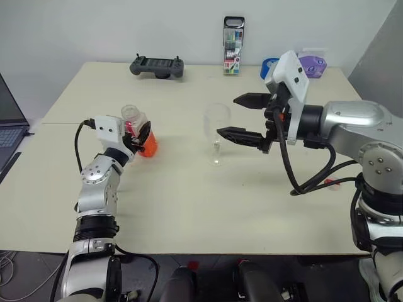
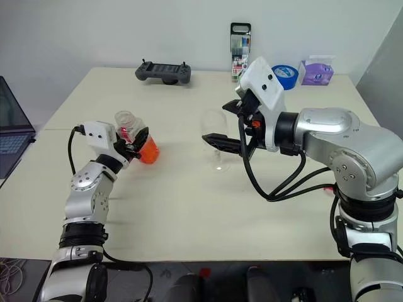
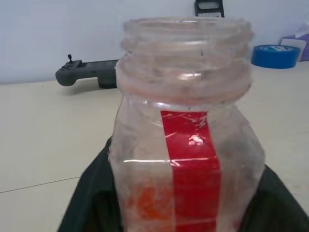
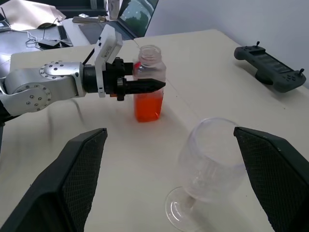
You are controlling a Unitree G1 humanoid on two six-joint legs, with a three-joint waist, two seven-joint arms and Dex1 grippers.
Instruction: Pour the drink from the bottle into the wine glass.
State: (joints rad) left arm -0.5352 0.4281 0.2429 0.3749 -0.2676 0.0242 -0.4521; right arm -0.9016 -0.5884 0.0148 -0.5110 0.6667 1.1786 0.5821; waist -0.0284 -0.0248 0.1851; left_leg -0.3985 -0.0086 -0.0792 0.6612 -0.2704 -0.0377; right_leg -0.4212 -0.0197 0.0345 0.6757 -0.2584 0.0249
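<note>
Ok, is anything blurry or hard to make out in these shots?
In the left wrist view the bottle sits very close and looks soft, the table behind it hazy. In the left eye view the clear wine glass nearly fades into the pale table.

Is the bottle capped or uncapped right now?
Uncapped: the bottle has bare neck threads and an open mouth, with the drink low inside.

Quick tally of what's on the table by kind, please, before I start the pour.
Bottle with orange drink: 1
Wine glass: 1
Black controller: 1
Marker case: 1
Blue tape roll: 1
Purple tissue box: 1
Bottle cap: 1
Total: 7
</note>
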